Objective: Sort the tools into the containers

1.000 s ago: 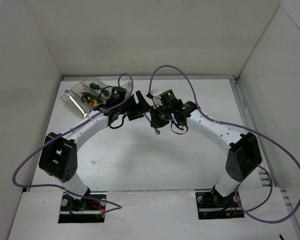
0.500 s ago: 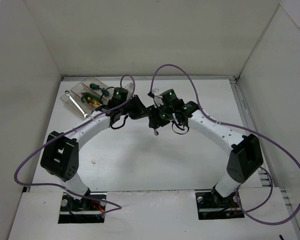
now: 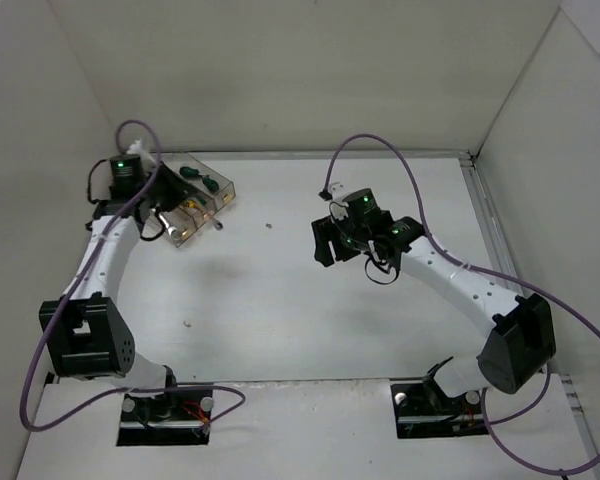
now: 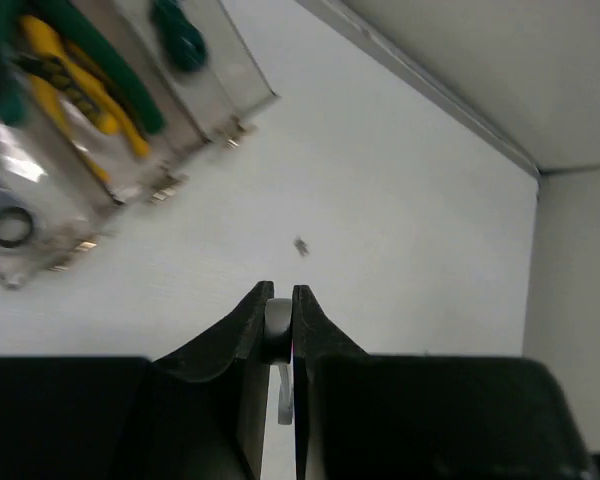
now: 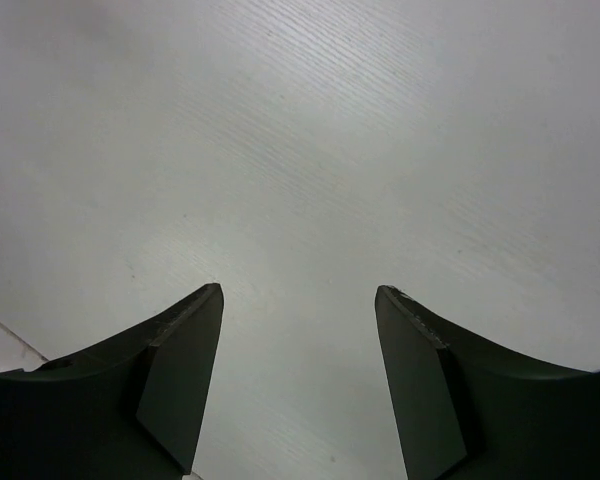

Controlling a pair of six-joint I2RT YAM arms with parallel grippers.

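Only wrist view resolves clamped wrench.

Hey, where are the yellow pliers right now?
The yellow pliers lie in the middle of the three clear containers, at the table's far-left corner in the top view, by the left gripper.

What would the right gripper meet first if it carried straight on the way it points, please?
Probably the white table; the right gripper, open, has nothing else ahead in its wrist view.
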